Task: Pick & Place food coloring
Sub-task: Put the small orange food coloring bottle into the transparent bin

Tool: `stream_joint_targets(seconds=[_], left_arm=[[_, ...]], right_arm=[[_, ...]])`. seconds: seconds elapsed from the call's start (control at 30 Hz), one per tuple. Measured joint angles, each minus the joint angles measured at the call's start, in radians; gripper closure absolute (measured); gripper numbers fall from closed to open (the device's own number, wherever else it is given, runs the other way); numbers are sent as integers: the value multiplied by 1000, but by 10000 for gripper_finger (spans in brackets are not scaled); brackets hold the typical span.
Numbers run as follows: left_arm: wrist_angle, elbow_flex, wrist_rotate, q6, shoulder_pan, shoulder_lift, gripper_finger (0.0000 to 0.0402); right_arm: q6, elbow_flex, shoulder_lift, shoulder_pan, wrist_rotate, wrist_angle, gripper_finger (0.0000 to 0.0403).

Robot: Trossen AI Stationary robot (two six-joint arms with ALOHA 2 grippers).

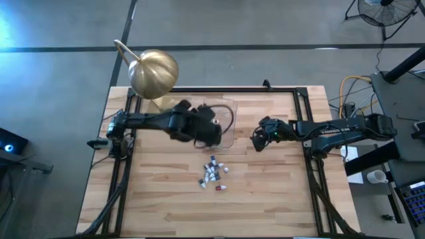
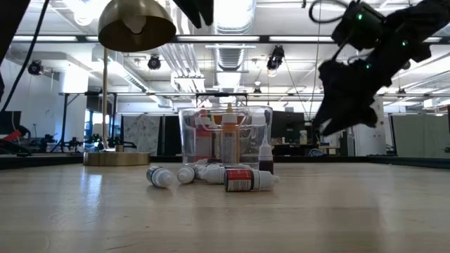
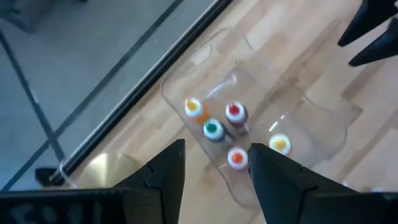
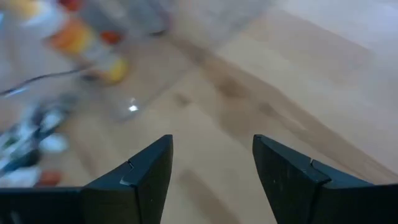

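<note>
Left gripper (image 3: pixel 214 171) open above tub (image 1: pixel 228 114) near table's far edge, apparently empty. Right gripper (image 4: pixel 211 165) open, moving. Could topple upright bottles (image 3: pixel 214 129) if lowered carelessly.

Floor: grey concrete around the table (image 1: pixel 279 199), crossed by dark seam lines (image 1: pixel 265 48).
Table surface: light wood planks, framed by black rails (image 1: pixel 219 89).
Lamp: brass-coloured dome lamp (image 1: pixel 154 73) at the table's far edge — round base (image 2: pixel 117 159) resting on the wood.
Ceiling: exposed ducts (image 2: pixel 232 56) and bright strip lights (image 2: pixel 394 74).
Room beyond: open workshop — stands and partitions (image 2: pixel 140 133) visible.
Fan: standing fan (image 1: pixel 384 12), far right corner.
Side bench: cables (image 1: pixel 348 86) and white cup (image 1: pixel 376 176).
</note>
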State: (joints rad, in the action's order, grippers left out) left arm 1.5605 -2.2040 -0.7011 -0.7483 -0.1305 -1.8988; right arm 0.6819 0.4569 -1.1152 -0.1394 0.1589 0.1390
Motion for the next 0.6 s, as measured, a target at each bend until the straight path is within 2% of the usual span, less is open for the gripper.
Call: stream_joint_targets(seconds=[0.17,0.3,0.5,0.6], left_arm=[[10,35,-7,-140,-71,2,252],[10,128,-7,-248,-116,28,252],[-6,418,4,-453,-180,169,252],[-127,602,12,-521,-222,282,252]], right_arm=[[-110,25,0,83,-11,0,188],[-142,20,0,151,-11,1,188],[-170,19,-2,234,-5,-55,188],[-171,19,-20,253,-3,-137,188]])
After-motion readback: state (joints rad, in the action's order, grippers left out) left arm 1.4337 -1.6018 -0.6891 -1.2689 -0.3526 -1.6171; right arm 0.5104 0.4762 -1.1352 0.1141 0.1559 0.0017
